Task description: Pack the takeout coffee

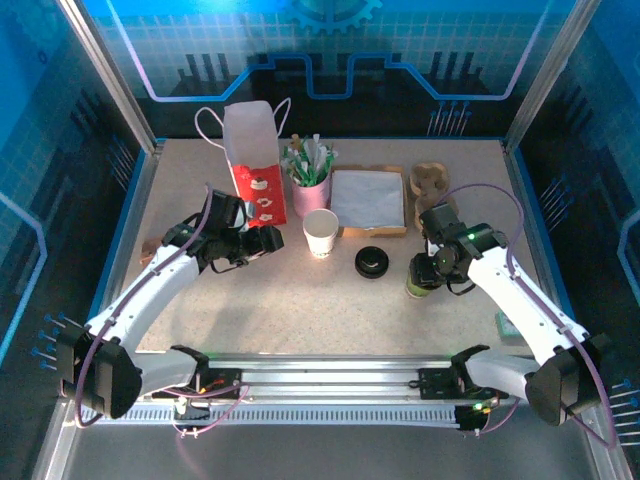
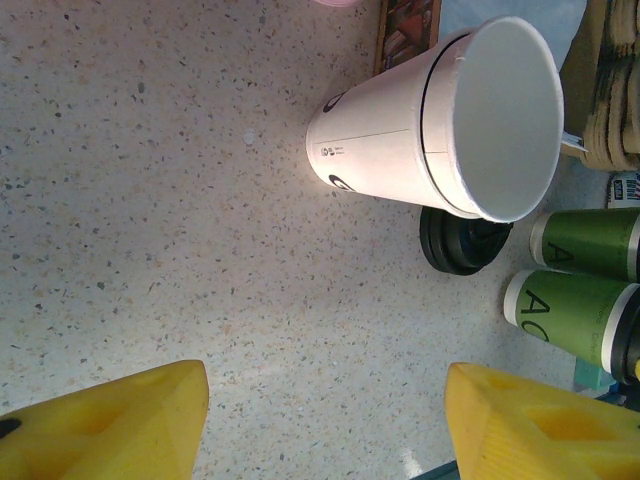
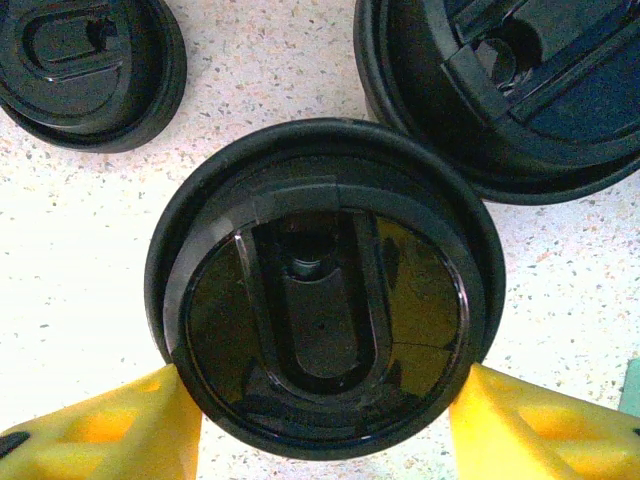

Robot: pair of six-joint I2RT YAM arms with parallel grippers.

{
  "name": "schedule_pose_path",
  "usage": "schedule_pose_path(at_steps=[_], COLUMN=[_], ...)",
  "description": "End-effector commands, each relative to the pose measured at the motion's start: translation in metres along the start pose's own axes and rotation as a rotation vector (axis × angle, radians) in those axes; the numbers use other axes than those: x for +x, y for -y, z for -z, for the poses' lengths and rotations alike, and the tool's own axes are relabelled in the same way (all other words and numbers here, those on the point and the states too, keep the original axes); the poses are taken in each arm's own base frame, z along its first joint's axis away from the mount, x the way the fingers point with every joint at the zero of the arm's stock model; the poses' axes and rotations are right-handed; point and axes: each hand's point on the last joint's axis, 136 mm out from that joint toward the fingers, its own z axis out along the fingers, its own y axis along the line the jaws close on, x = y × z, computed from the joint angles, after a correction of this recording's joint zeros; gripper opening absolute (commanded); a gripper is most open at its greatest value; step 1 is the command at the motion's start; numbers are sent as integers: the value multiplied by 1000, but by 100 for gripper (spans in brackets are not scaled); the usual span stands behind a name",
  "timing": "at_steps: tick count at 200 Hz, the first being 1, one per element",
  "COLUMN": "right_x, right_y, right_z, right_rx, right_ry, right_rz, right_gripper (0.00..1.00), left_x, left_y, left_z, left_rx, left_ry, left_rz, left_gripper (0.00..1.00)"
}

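Near the middle of the table (image 1: 300, 320), a little toward the back, the white paper cup (image 1: 321, 232) stood upright with its mouth open, just in front of the pink cup of sticks (image 1: 310, 190). From above it sat between the left gripper (image 1: 262, 243), near on its left, and a loose black lid (image 1: 372, 262), near on its right. The left wrist view added what the top view could not. A dark line ringed the cup's wall below the rim, and there was small print near its base. The left gripper's yellow fingers (image 2: 110, 425) stood well apart with only speckled tabletop between them, short of the cup. That view also showed two green cups (image 2: 590, 240) side by side beyond the lid, where the top view gave one green cup (image 1: 418, 285) under the right gripper (image 1: 428, 265). The right wrist view looked straight down on a black-lidded cup (image 3: 325, 290) with a yellow finger (image 3: 100, 435) at each side of its rim. Whether they pressed on it or merely flanked it I could not tell. A second lidded cup (image 3: 520, 90) sat close by it. Behind the white cup ran a crowded row: a paper bag (image 1: 250, 150), a tray of napkins (image 1: 370, 200) and a cardboard carrier (image 1: 432, 180). The open tabletop lay in front of the cup, reaching to the near rail (image 1: 320, 385) between the two arms.
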Motion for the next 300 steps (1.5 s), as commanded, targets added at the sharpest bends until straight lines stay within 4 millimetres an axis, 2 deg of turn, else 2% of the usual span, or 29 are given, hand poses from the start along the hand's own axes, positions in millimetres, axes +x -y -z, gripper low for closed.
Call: schedule_pose_path(at_steps=[1, 44, 65, 121, 240, 282, 300], right_x=[-5, 4, 11, 21, 9, 7, 0], right_y=[-2, -9, -4, 2, 5, 3, 5], right_z=[7, 4, 5, -2, 13, 17, 26], right_rx=[-18, -34, -19, 24, 38, 22, 28], right_ry=[1, -57, -61, -111, -66, -58, -18], right_rz=[0, 32, 21, 9, 7, 13, 8], right_gripper=[61, 60, 57, 60, 76, 78, 78], left_x=[-2, -2, -2, 0, -1, -2, -2], left_y=[8, 10, 10, 11, 12, 13, 14], left_z=[4, 5, 6, 3, 8, 10, 13], left_rx=[10, 14, 13, 20, 21, 21, 22], left_ry=[-4, -6, -3, -15, 0, 3, 7], left_rz=[-16, -17, -19, -17, -23, -28, -28], left_gripper=[65, 65, 65, 65, 67, 68, 68])
